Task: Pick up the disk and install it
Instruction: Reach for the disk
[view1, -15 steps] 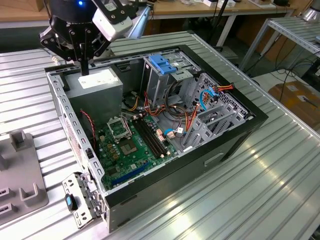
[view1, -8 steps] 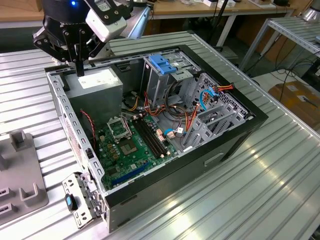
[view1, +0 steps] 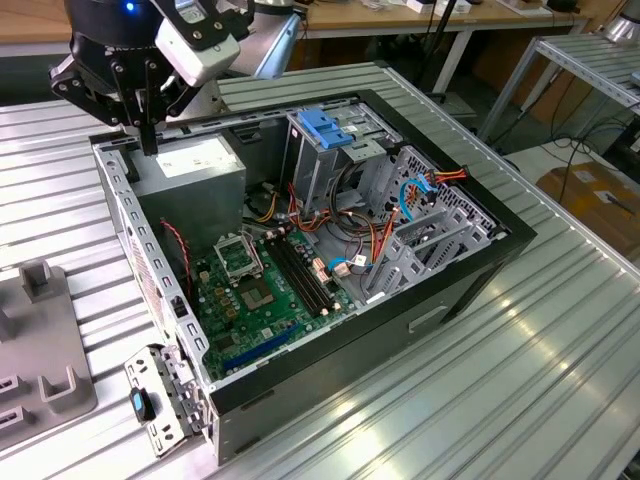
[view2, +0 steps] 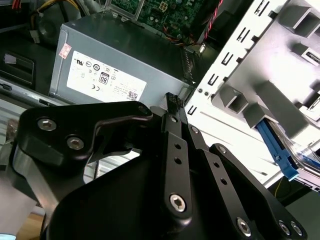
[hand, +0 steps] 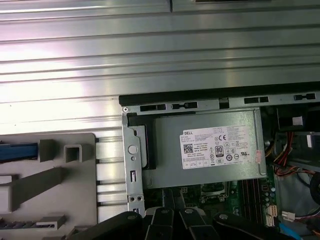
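The gripper (view2: 172, 99), its black fingers pinched together with nothing between them, hangs just above the outer edge of the grey power supply (view1: 195, 165), which sits in the open computer case (view1: 470, 290).

My exterior view looks down at a slant, from some way off, on the open black computer case (view1: 440, 300) lying on the ribbed silver metal bench (view1: 560, 380). My first wrist view faces straight down on it. My second wrist view sits close, looking along the black end effector (view2: 172, 102). All three share the grey power-supply box with the white label (view1: 190, 165).
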